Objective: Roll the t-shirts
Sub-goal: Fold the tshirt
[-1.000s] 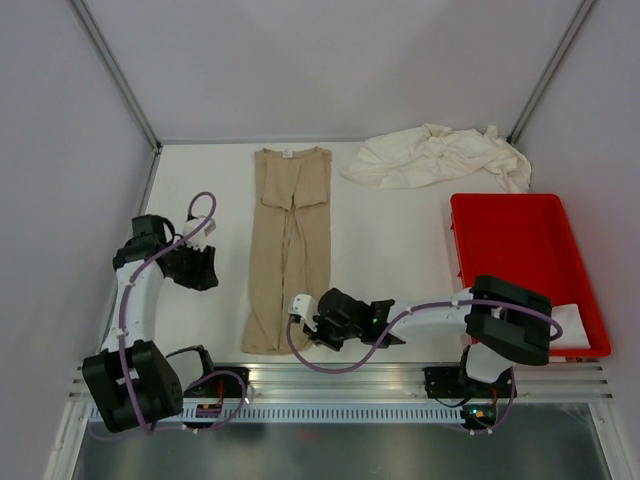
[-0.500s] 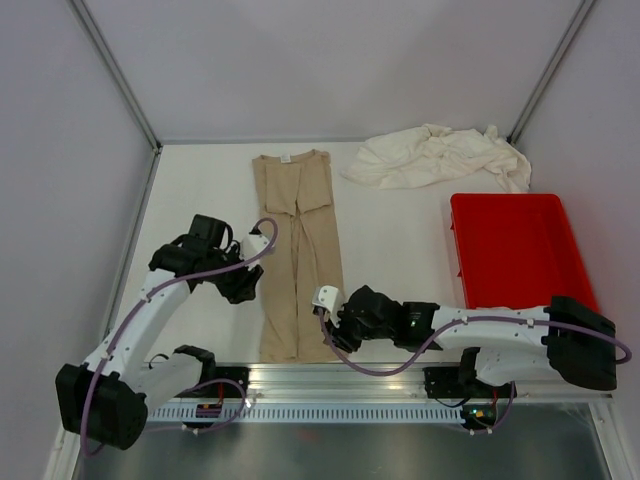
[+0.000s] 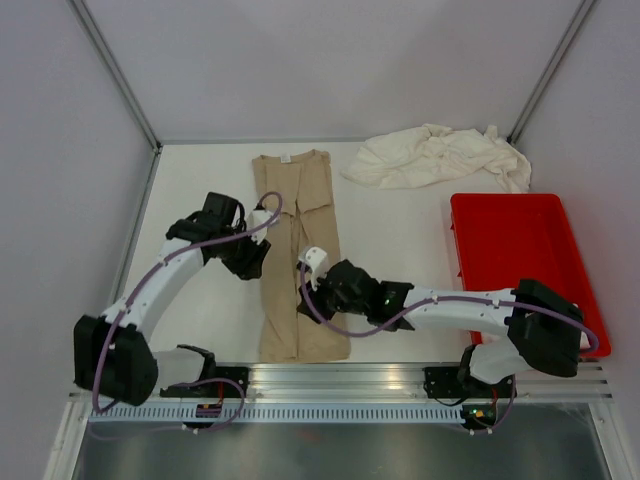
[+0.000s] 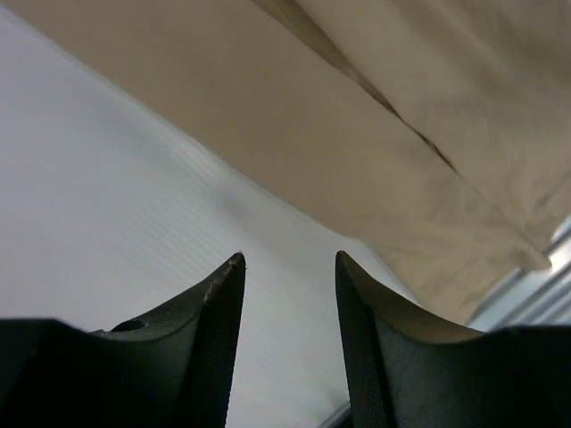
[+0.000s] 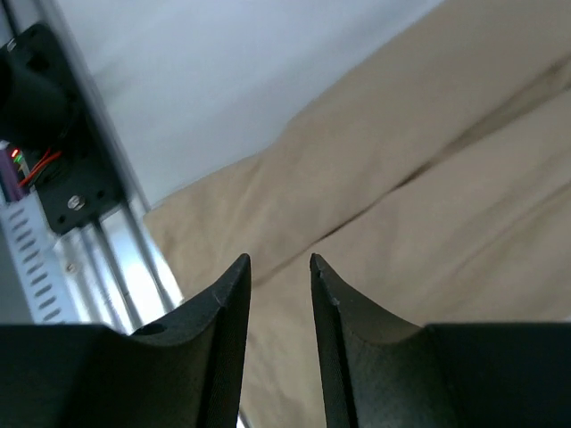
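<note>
— Two arms around one shirt. How do they stand?
— The left fingers (image 4: 210, 339) are partway apart with nothing between them, low over the bare surface (image 3: 400, 230) just beside the left edge of the tan t-shirt (image 3: 300, 205). That shirt lies flat as a long narrow strip, label end far, hem by the near rail. The right fingers (image 5: 214, 343) show a narrow gap, also empty, and hang over the shirt's near part by its centre fold.
— How will it handle?
— Light, limp cotton, I'd say. It should sag and slide rather than keep a shape. I'd pinch the hem through all layers at both corners, so the roll starts even.
— And further right?
— The cream t-shirts (image 3: 435, 158) are a crumpled heap at the far edge, well apart from the tan one. The red tray (image 3: 515, 250) sits nearer than that heap.
</note>
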